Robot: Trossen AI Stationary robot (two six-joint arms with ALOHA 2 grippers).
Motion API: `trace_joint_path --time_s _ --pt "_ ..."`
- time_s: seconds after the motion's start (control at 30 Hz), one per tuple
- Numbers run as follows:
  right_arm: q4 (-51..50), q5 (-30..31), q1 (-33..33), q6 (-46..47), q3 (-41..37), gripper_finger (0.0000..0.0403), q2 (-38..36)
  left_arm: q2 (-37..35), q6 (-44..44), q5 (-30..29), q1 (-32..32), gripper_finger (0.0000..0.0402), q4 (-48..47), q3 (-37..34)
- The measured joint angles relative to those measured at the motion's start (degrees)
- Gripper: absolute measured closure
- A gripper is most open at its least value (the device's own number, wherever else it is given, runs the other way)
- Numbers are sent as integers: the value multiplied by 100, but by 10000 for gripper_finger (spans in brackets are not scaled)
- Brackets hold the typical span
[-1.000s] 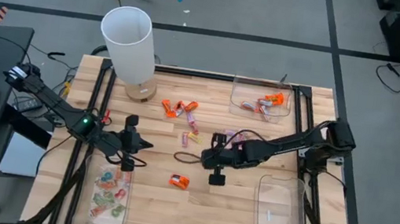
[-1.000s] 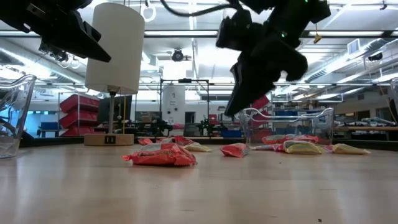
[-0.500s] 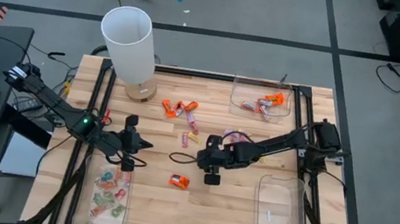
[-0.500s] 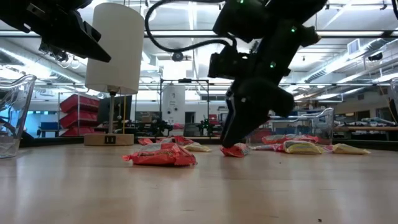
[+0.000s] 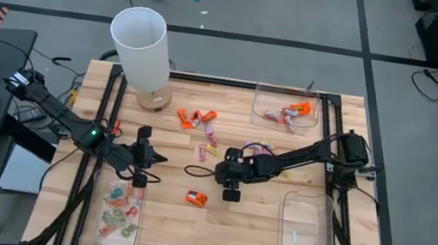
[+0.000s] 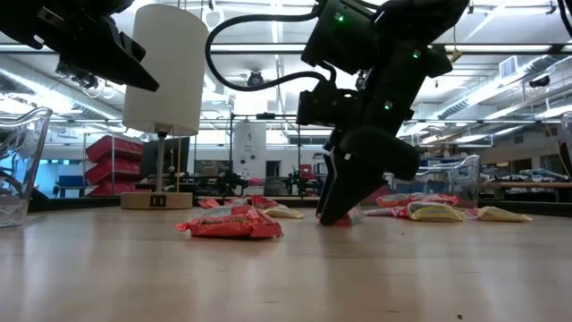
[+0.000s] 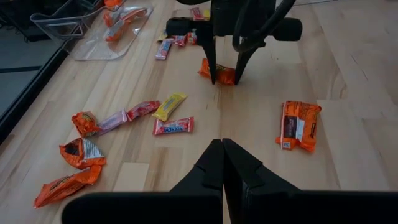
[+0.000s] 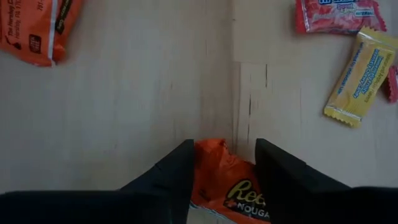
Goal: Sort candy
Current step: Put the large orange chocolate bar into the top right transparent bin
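My right gripper [image 5: 225,174] is down at the table's middle, open. Its fingers stand on either side of an orange candy [image 8: 227,180] that lies flat on the wood, also seen in the left wrist view [image 7: 224,74]. In the low view the fingertips [image 6: 332,215] reach the tabletop. My left gripper [image 7: 222,162] is shut on nothing and hovers over the table's left side [image 5: 154,158]. More candy lies loose: an orange piece [image 5: 195,197] nearer the front, an orange cluster [image 5: 193,119] farther back, and pink and yellow pieces [image 5: 209,149]. My right gripper comes at the orange candy slanting down from the table's right. One finger [image 8: 177,171] stands at each side of the wrapper's end [image 8: 211,152]. The candy lies flat on the table. I cannot tell whether the fingers touch it.
A clear tray [image 5: 120,212] with green-and-pink candy sits at the near left. Another tray [image 5: 286,111] with orange candy is at the far right. A third tray [image 5: 306,236] is at the near right. A tall white cylinder lamp [image 5: 139,45] stands at the far left.
My right gripper has come down toward the tabletop and a little toward the table's left edge. Its fingers now stand around the orange candy. The candy has stayed where it lay.
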Motion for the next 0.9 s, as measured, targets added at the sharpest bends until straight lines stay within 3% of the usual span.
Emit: trace_joint_path --time_s 0.43,0.9 --pt "-50 -111 -4 25 -7 387 9 0 1 11 0 401 7 0" --pt "-139 -64 2 108 -61 402 -390 0 3 11 0 401 9 0"
